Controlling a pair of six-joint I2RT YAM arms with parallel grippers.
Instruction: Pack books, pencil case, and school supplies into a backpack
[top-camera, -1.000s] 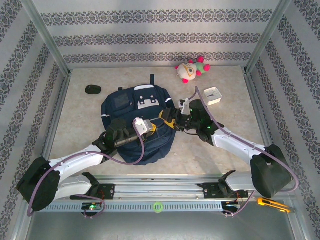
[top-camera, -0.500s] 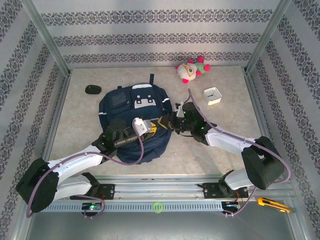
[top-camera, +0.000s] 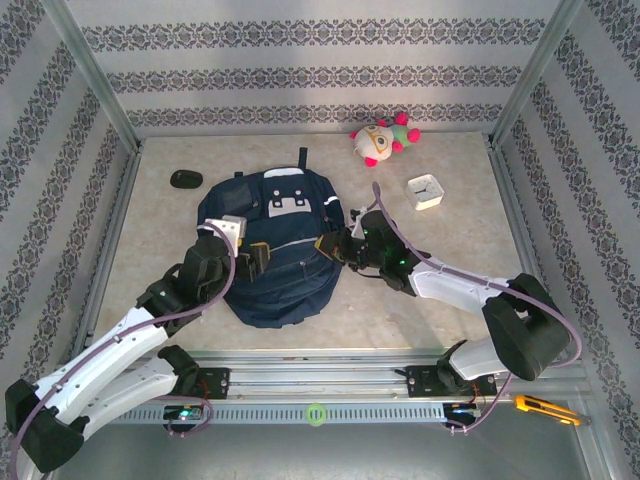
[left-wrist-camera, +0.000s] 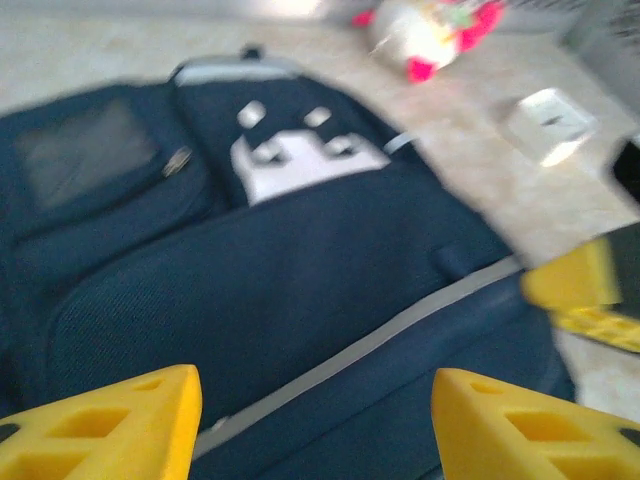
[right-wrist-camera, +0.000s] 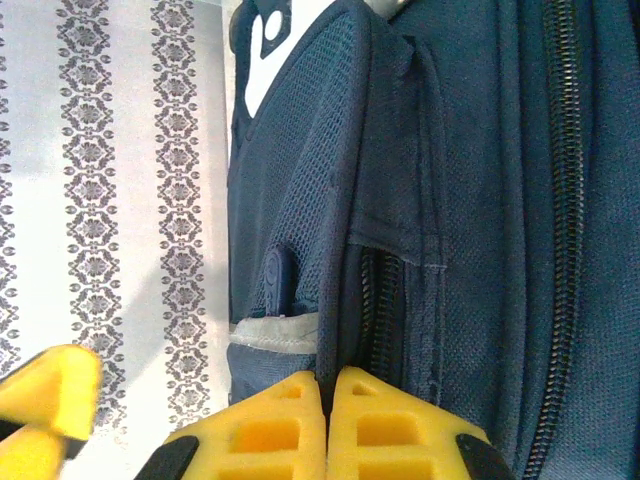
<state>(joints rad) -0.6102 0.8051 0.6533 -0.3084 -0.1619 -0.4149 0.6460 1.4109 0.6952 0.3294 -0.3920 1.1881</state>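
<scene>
The yellow left fingers (left-wrist-camera: 110, 420) stand spread wide with nothing between them, poised over the front panel of the large navy-blue backpack (top-camera: 285, 290) with its thin white reflective stripes. Whether they touch the cloth, the blurred wrist view doesn't tell. Over on the other side, the right fingers (right-wrist-camera: 300, 430) are pressed tight together, pinching a thin fold of navy mesh fabric at the backpack's right edge, just beside a zip line.

The backpack lies flat in the middle of the pale stone-patterned table (top-camera: 150, 230), front face up. Its long axis runs near to far, with the carry loop toward the back wall and the rounded base toward the arm bases. Both arms reach in from either flank, across its middle.

Around it sit a black oval object (top-camera: 186, 179) at the far left, a square white clock (top-camera: 425, 190) off to the far right, and a white plush toy with pink and green bobbles (top-camera: 383, 138) by the back wall. All three are well apart from the fingers.
</scene>
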